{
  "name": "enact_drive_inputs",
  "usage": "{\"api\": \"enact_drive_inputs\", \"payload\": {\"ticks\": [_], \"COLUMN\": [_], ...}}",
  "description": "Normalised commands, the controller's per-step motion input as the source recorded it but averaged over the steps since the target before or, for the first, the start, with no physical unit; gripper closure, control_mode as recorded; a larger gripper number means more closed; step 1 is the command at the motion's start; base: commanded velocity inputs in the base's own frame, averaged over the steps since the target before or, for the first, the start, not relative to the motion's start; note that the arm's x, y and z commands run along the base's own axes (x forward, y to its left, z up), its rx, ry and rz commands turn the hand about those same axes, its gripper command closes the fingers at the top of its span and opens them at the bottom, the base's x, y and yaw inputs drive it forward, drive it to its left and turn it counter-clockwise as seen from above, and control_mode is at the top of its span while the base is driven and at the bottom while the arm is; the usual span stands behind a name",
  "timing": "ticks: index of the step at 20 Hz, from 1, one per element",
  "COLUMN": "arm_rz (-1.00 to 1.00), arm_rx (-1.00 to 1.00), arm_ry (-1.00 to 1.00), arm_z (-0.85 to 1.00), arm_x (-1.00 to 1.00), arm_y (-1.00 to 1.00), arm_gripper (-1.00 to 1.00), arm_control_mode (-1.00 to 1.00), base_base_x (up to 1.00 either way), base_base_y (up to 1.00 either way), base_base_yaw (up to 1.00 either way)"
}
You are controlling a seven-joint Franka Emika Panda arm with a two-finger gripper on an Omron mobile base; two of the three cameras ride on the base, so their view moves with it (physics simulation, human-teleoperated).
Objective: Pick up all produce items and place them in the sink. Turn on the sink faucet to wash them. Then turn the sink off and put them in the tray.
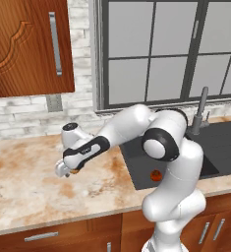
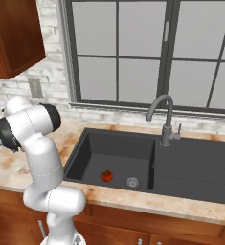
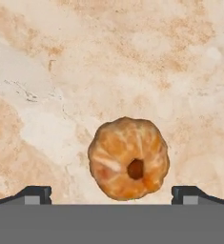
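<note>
An orange-tan round produce item (image 3: 128,158) lies on the marbled counter, and it also peeks out under the hand (image 1: 75,171). My gripper (image 3: 112,195) hangs just above it, open, with one fingertip (image 3: 37,194) wide on each side and neither touching it. In the left base view the gripper (image 1: 67,170) is reached out left of the sink. The red tomato-like produce item (image 2: 106,176) rests on the floor of the dark sink (image 2: 118,143), near the drain (image 2: 132,182), and it shows again beside my arm (image 1: 156,174). Behind the basin stands the sink faucet (image 2: 164,119), with no water running.
The beige marbled counter (image 1: 23,187) spreads left of the sink. A brown wall cabinet (image 1: 28,44) hangs above it, and a wall outlet (image 1: 54,102) sits on the brick backsplash. A window (image 2: 147,52) is behind the sink, whose ribbed drainboard (image 2: 195,165) lies to the right.
</note>
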Motion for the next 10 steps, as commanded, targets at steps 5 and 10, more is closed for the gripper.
{"api": "enact_drive_inputs", "payload": {"ticks": [5,10], "arm_rz": [0.00,0.00], "arm_rx": [0.00,0.00], "arm_ry": [0.01,0.00], "arm_z": [-0.23,-0.18], "arm_x": [0.15,0.21], "arm_y": [0.14,0.11], "arm_gripper": [-1.00,-1.00], "arm_control_mode": [-1.00,-1.00], "base_base_x": [0.00,0.00], "base_base_y": [0.00,0.00], "base_base_yaw": [0.00,0.00]}}
